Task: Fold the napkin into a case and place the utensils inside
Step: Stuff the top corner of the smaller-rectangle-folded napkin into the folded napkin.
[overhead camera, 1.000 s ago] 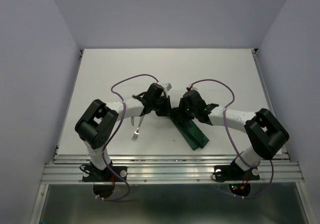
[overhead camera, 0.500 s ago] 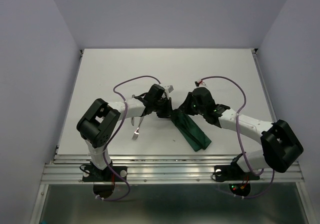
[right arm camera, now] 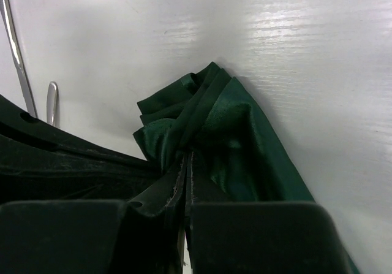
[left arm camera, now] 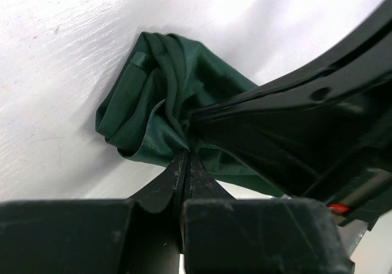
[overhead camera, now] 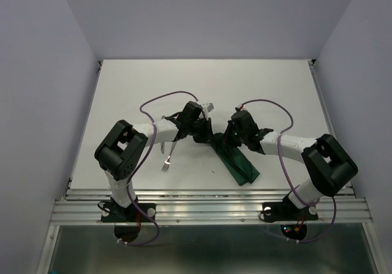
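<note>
Napkin (overhead camera: 237, 162) lies as a narrow folded strip on the white surface (overhead camera: 275, 90), far end bunched. Left end effector (left arm camera: 185, 159) and right end effector (right arm camera: 185, 160) both pinch that end, fingers pressed together. Fork (overhead camera: 166, 161) lies nearby to its left, partly under the left arm (overhead camera: 156, 130).

One green napkin (overhead camera: 242, 167). Two silver utensils show in the right wrist view: a long thin piece (right arm camera: 13, 53) and a rounded handle end (right arm camera: 52, 102) beside it. From above only one shows plainly, a fork (overhead camera: 166, 161). Two arms, the left arm (overhead camera: 156, 131) and the right arm (overhead camera: 291, 144). Two purple cables, the left cable (overhead camera: 168, 93) and the right cable (overhead camera: 264, 100). One white desk (overhead camera: 122, 84).
</note>
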Controlling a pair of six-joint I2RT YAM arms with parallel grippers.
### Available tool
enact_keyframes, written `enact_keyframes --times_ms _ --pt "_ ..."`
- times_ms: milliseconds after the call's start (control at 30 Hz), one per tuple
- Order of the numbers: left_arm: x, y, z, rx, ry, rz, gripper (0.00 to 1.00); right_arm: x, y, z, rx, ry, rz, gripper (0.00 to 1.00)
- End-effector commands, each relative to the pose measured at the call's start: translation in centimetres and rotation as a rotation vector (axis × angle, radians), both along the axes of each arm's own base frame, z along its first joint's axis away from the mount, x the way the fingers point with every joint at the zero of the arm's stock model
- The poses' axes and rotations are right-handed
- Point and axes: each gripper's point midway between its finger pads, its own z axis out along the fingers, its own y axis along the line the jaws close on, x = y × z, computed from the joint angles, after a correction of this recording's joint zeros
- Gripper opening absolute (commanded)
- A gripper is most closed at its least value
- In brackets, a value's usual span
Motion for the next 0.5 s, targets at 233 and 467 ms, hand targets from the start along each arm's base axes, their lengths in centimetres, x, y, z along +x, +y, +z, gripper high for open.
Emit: enact_keyframes --times_ms 233,467 --pt "1.0 -1.8 3.2 -0.082 -0.072 -0.038 0.0 0.5 1.8 1.2 0.105 -0.045 0.031 0.01" --pt "1.0 -1.7 2.3 -0.068 -0.06 -0.044 0.0 0.6 1.1 3.9 0.143 -0.121 0.017 0.01"
